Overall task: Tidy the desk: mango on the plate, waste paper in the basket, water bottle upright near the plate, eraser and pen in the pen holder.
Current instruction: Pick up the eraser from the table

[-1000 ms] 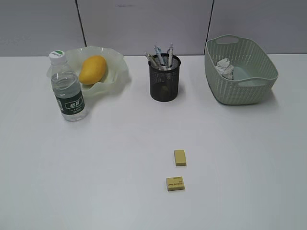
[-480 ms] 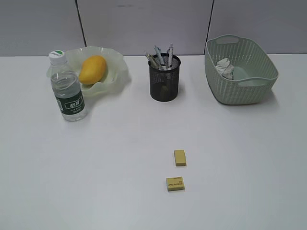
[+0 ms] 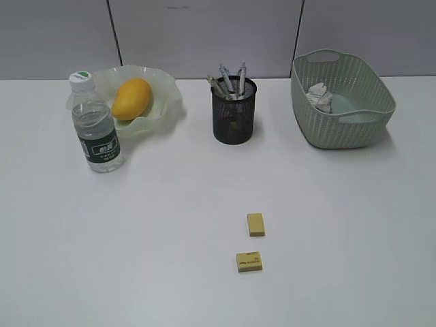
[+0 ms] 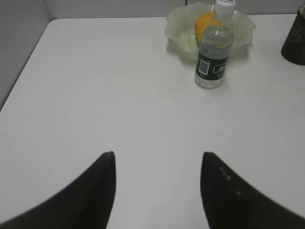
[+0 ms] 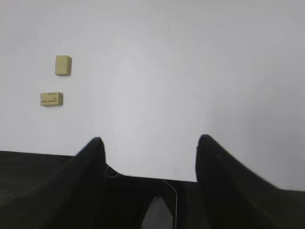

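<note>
The mango (image 3: 131,98) lies in the wavy pale-green plate (image 3: 163,112) at the back left. Just in front of it the water bottle (image 3: 97,129) stands upright. Several pens (image 3: 230,80) stick out of the black mesh pen holder (image 3: 234,112). Waste paper (image 3: 319,97) rests inside the green basket (image 3: 340,126). Two yellow erasers (image 3: 255,224) (image 3: 249,261) lie on the desk near the front. Neither arm shows in the exterior view. My left gripper (image 4: 157,157) is open and empty, facing the bottle (image 4: 214,52) from afar. My right gripper (image 5: 148,140) is open and empty, with the erasers (image 5: 63,65) to its upper left.
Grey partition panels (image 3: 204,34) close off the back of the white desk (image 3: 170,225). In the right wrist view a dark surface (image 5: 28,167) lies below the desk's near edge.
</note>
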Available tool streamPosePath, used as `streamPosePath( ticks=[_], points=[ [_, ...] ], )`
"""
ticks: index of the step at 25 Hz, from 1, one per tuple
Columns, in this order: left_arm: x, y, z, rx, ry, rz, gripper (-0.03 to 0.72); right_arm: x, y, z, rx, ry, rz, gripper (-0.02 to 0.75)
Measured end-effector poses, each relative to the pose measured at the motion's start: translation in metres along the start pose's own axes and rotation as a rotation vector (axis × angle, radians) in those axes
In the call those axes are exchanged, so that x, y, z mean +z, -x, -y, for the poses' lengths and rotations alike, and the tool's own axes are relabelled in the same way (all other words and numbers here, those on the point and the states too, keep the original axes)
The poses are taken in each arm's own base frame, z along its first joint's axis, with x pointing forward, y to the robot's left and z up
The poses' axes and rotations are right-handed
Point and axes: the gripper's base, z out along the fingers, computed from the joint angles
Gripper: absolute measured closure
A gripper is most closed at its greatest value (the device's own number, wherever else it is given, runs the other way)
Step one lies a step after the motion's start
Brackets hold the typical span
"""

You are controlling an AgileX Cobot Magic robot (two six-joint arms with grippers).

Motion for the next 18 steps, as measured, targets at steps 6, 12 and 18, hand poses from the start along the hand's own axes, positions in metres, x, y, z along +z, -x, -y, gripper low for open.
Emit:
streamPosePath(
  ticks=[6, 12, 18],
  points=[
    [0.0, 0.0, 0.0, 0.0, 0.0, 0.0, 0.25, 0.043, 0.048, -0.013, 0.037, 0.012, -0.208, 0.26],
    [0.0, 0.0, 0.0, 0.0, 0.0, 0.0, 0.25, 0.107, 0.067, -0.08, -0.044, 0.016, -0.374, 0.259],
    [0.0, 0.0, 0.0, 0.0, 0.0, 0.0, 0.25, 0.174, 0.074, -0.13, -0.073, 0.05, -0.452, 0.259]
  ],
)
